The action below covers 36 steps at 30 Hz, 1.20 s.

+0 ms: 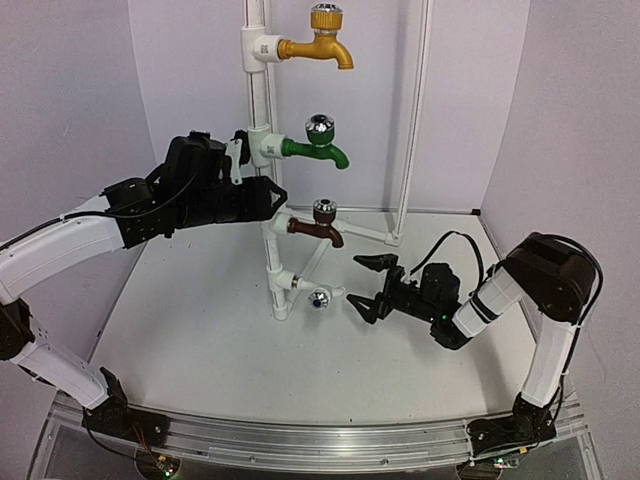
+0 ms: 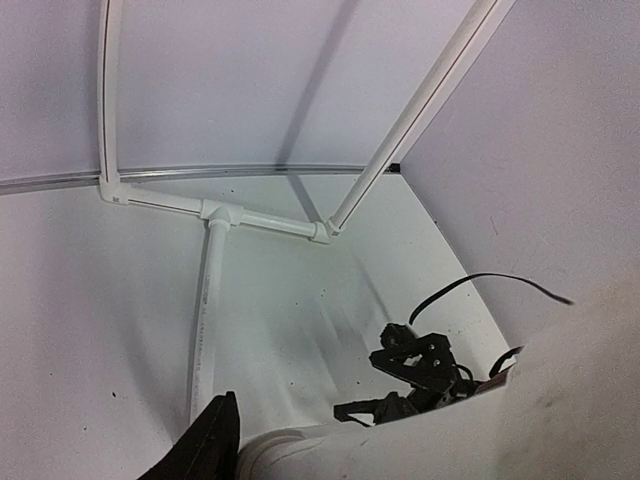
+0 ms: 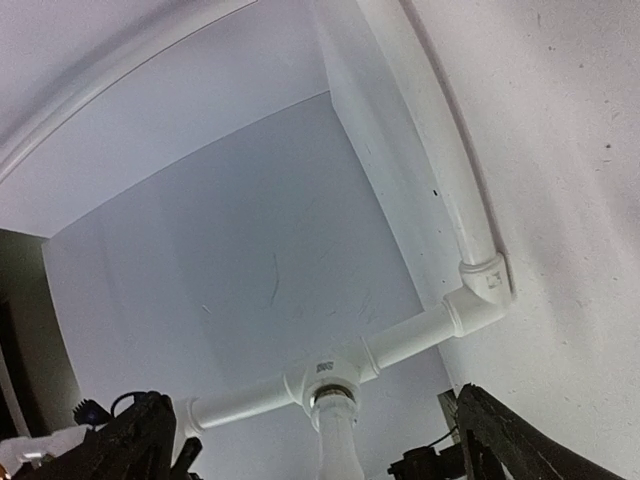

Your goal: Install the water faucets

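Note:
A vertical white pipe (image 1: 262, 110) carries a yellow faucet (image 1: 318, 46), a green faucet (image 1: 318, 150) and a brown faucet (image 1: 318, 229) in T-fittings. The white faucet (image 1: 317, 297) sits in the lowest fitting (image 1: 285, 282), its knob facing the camera. My left gripper (image 1: 272, 200) is shut on the pipe between the green and brown faucets; in the left wrist view one black finger (image 2: 212, 445) shows beside the pipe (image 2: 400, 430). My right gripper (image 1: 364, 284) is open, just right of the white faucet. In the right wrist view its fingers (image 3: 135, 445) stand wide apart around the faucet (image 3: 337, 440).
The pipe frame's base pipes (image 2: 262, 217) lie on the white table, with a slanted brace pipe (image 1: 413, 120) rising at the back right. White walls enclose the back and both sides. The right arm's black cable (image 1: 450, 240) loops above its wrist.

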Each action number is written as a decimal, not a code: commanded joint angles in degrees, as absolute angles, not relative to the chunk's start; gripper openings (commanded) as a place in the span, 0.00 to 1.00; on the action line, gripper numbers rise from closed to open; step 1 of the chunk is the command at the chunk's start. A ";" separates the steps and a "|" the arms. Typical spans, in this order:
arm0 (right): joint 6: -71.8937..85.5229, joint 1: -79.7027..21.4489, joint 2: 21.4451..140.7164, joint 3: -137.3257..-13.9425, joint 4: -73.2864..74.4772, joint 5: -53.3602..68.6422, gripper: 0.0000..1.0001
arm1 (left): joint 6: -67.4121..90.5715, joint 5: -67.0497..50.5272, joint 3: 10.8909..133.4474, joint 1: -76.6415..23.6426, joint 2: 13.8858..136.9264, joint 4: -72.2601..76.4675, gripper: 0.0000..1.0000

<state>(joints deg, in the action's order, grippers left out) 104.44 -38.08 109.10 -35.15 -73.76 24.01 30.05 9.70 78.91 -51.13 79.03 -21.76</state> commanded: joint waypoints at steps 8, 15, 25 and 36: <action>-11.54 -41.87 78.62 -34.35 -30.82 17.87 0.98 | 38.30 -2.98 79.81 -52.21 75.73 -20.86 0.00; -48.64 -42.54 74.46 -33.18 -29.61 28.71 0.98 | 37.24 -4.12 80.15 -52.22 75.74 -21.59 0.00; -49.31 -44.81 84.78 -37.77 -39.88 36.57 0.89 | 36.90 -4.45 79.80 -52.21 75.70 -21.74 0.00; -42.57 -47.32 94.63 -39.42 -53.89 30.83 0.67 | 36.85 -3.93 79.98 -52.20 75.49 -21.99 0.00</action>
<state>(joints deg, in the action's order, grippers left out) -46.65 -46.87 92.37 -36.83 -45.01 32.71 28.03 5.96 78.91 -51.16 78.28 -23.06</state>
